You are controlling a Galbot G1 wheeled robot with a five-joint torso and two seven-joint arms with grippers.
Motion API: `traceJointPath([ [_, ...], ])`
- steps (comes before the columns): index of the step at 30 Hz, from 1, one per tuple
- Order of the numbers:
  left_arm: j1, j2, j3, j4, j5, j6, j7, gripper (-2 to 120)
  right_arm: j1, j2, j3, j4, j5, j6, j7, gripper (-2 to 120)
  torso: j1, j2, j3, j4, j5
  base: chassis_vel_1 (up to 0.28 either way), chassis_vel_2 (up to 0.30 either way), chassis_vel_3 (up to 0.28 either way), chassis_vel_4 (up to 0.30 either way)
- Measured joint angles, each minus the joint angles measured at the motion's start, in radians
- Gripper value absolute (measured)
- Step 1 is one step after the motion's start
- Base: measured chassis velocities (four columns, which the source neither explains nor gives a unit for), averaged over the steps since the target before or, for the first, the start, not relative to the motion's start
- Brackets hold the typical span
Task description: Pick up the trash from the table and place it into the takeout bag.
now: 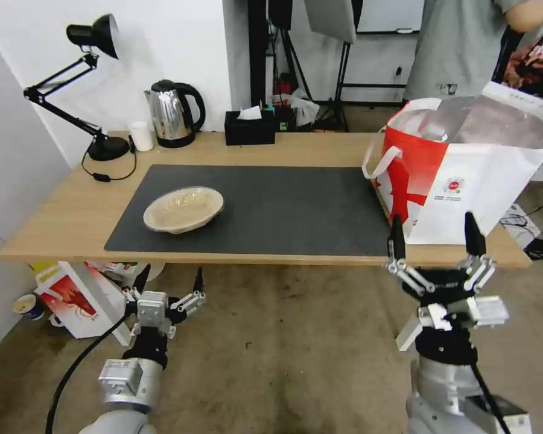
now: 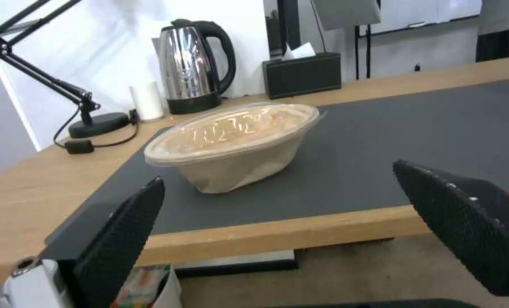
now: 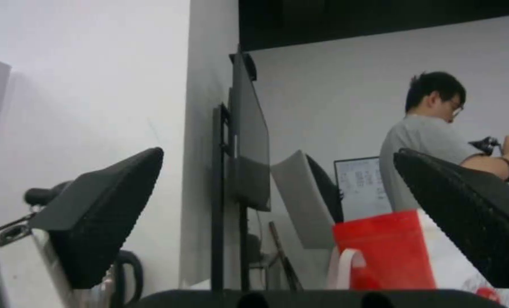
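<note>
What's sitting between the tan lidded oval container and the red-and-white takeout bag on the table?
Nothing: in the head view, bare dark grey mat runs from the tan lidded oval container to the red-and-white takeout bag.

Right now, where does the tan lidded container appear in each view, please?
Head view: the tan lidded container lies on the left part of the dark mat, well apart from the takeout bag.
Left wrist view: the container lies just beyond the open left gripper.
Right wrist view: no container here.
Shared landmark: the steel kettle behind it.
</note>
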Motion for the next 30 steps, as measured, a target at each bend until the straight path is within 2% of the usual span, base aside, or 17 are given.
traceJointPath([
  [3, 0.000, 0.000, 0.000, 0.000, 0.000, 0.000, 0.000, 100, -0.034, 0.012, -0.029, -0.021, -0.027, 0.044, 0.001, 100, 0.000, 0.000, 0.000, -0.0001, 0.0001, 0.000, 0.000, 0.000, 0.000],
  [7, 0.000, 0.000, 0.000, 0.000, 0.000, 0.000, 0.000, 100, -0.049, 0.019, -0.044, -0.036, -0.040, 0.053, 0.006, 100, 0.000, 0.000, 0.000, -0.0001, 0.0000, 0.000, 0.000, 0.000, 0.000],
  [30, 0.000, 0.000, 0.000, 0.000, 0.000, 0.000, 0.000, 100, -0.058, 0.054, -0.086, -0.098, -0.085, 0.051, 0.041, 100, 0.000, 0.000, 0.000, 0.0000, 0.0001, 0.000, 0.000, 0.000, 0.000],
])
